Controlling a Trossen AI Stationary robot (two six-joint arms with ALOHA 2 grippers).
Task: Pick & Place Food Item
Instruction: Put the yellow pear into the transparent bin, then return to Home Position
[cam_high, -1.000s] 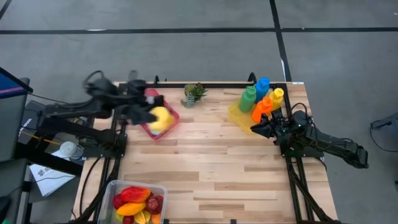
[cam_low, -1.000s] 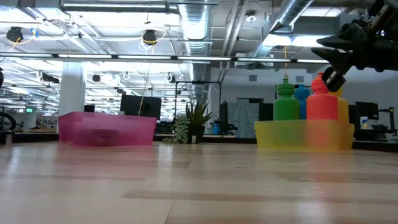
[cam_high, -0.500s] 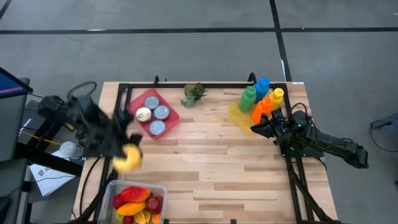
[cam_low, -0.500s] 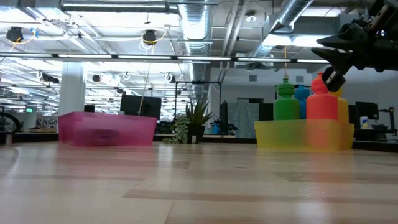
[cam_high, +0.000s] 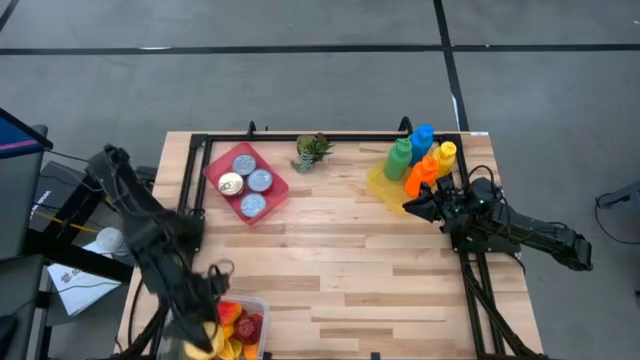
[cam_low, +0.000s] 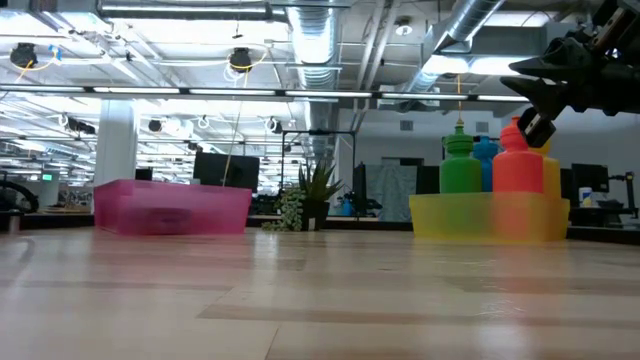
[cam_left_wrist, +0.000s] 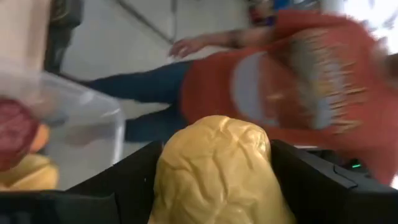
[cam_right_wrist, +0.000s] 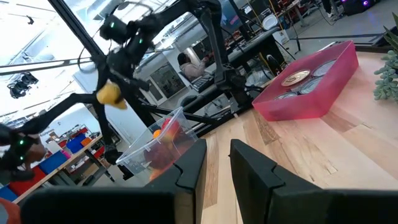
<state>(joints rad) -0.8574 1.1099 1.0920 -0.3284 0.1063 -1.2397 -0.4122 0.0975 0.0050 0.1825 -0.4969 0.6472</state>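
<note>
From above, the left hand (cam_high: 207, 322) is seen over the near-left corner of the tabletop (cam_high: 370, 270), at the rim of the clear bin (cam_high: 252, 304) that holds red and yellow food pieces. The yellow food item (cam_high: 203, 333) is glimpsed at the fingers, just at the bin's left edge. For a good placement, the hand is best centred over the bin's opening rather than its rim, and lowered before release, so the item is not dropped onto the wall or outside. The right hand (cam_high: 413, 205) is parked beside the yellow tray of bottles (cam_high: 382, 187), fingers nearly shut and empty.

At tabletop level, only the pink bin (cam_low: 170, 207), the small plant (cam_low: 315, 195), the bottles in their yellow tray and the right gripper are shown; the left arm is not seen.

In the left wrist view, the yellow food item (cam_left_wrist: 214, 169) is gripped firmly between the dark fingers (cam_left_wrist: 323, 186), with the clear bin (cam_left_wrist: 87, 124) off to one side and a person in a red shirt (cam_left_wrist: 298, 81) beyond.

In the right wrist view, the left hand (cam_right_wrist: 109, 91) is shown high above the clear bin (cam_right_wrist: 158, 146), so a fair descent is judged to be needed.
</note>
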